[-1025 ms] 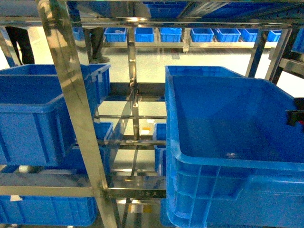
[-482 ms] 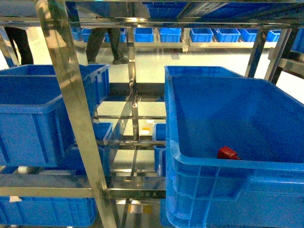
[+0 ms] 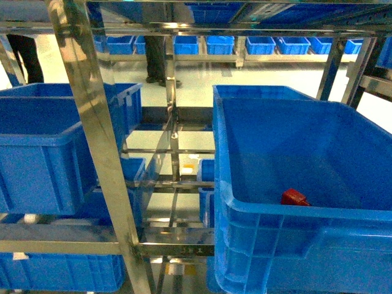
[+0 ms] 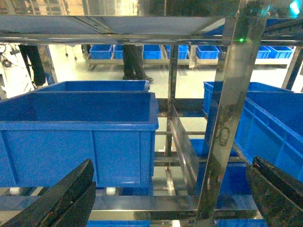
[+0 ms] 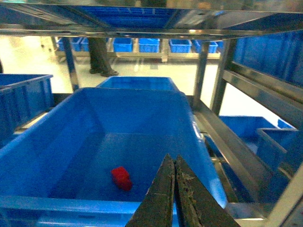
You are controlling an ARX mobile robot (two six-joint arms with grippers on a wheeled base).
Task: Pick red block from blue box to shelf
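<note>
The red block lies on the floor of a large dark blue ribbed crate that stands on the steel shelf. In the right wrist view the red block sits near the crate's front wall. My right gripper is shut with nothing in it, raised near the crate's front rim and to the right of the block. Before a shelf upright, my left gripper stands wide open and empty. Neither gripper shows in the head view. The blue box is in view.
More dark blue crates fill the shelf: one at the left, others on the tier below. A second crate stands behind the right one. A person walks in the aisle beyond, before a row of crates.
The red block has appeared on the floor of the right crate, where a second ago there was none. The dark gripper part at the head view's right edge has gone. The person has walked right.
</note>
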